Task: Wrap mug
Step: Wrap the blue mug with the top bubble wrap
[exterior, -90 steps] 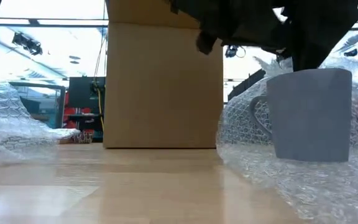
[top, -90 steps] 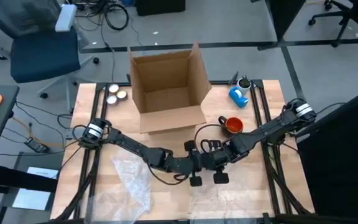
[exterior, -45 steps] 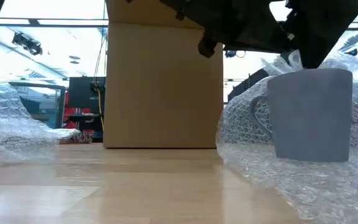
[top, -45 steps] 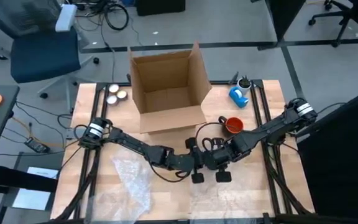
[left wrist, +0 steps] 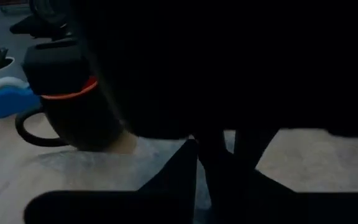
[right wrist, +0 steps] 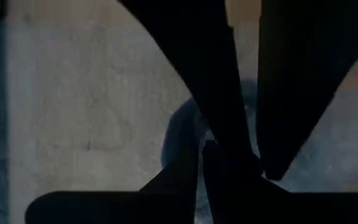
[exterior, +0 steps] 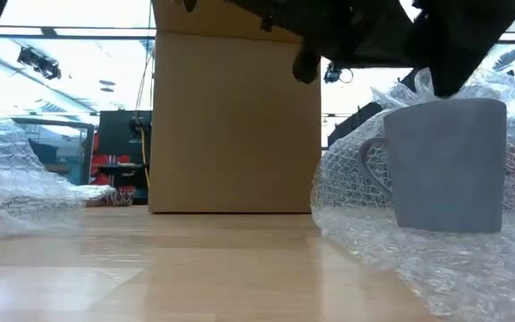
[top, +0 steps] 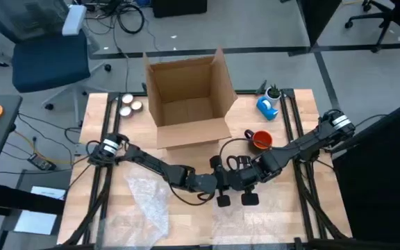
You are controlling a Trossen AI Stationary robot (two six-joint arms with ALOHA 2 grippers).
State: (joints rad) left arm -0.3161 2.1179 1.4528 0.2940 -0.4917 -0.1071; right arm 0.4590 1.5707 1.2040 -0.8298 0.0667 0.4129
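Observation:
A grey mug (exterior: 445,165) stands upright on a sheet of bubble wrap (exterior: 436,259) at the table's near middle. The wrap rises around its left side and behind it. In the high view both arms hide the mug. My right gripper (top: 247,187) hangs just above the mug's rim (exterior: 436,72), shut on a raised peak of the wrap. My left gripper (top: 221,187) hangs beside it on the left, above the table (exterior: 307,64), with nothing seen in it. My right gripper holds a raised peak of the bubble wrap (exterior: 421,85) from above, fingers pointing down, just above the mug's rim on its left side. The wrap stands up from the table to the fingers. One layer or several, I cannot tell.
An open cardboard box (top: 186,97) stands at the far middle. A red mug (top: 259,139) and a blue tape dispenser (top: 267,106) sit at the far right. A second loose sheet of bubble wrap (top: 148,201) lies near left. Two small round things (top: 127,104) lie far left.
Both grippers have drifted a little toward the table's right edge. The raised peak of the bubble wrap has gone with the right gripper, from left of the mug to above its rim. The mug has stayed in place.

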